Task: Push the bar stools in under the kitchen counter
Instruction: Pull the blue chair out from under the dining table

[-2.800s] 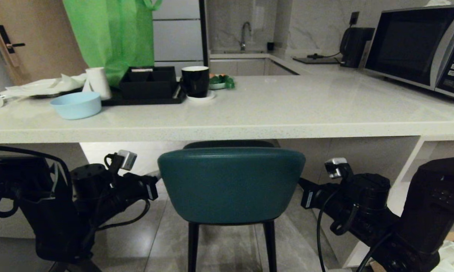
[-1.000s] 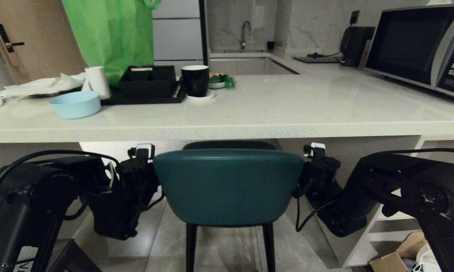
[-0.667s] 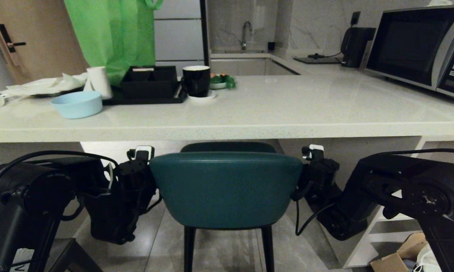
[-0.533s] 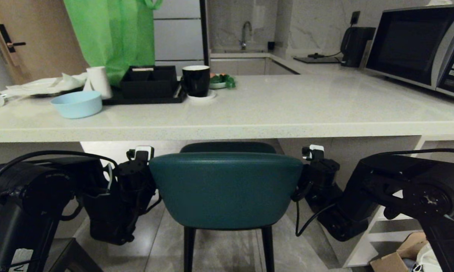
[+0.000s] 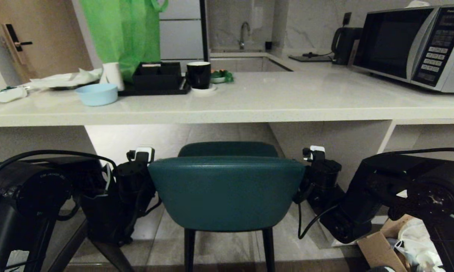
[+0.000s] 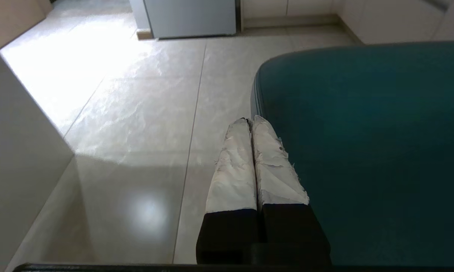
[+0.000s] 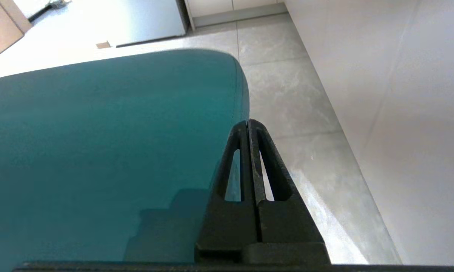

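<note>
- Teal stool (image 5: pixel 227 192) stands squarely between my two hands, its seat ahead of them near the overhanging tabletop (image 5: pixel 249 102); whether any of it is under the edge yet I cannot tell.
- Left hand (image 6: pixel 251 122): fingers pressed together, nothing between them, lying along the left flank of the curved backrest.
- Right hand (image 7: pixel 248 124): fingers likewise together and empty, against the right flank.
- Handling judgement: padded shell looks smooth and slightly yielding, so closed fingers may slide off the curve. Thin black legs (image 5: pixel 189 249) on glossy floor tile (image 6: pixel 143 113) should glide, but a tall stool can tip if shoved high.
- Contact choice: no pinch; push evenly on both backrest flanks, low.
- Dark grey stool not visible.
</note>
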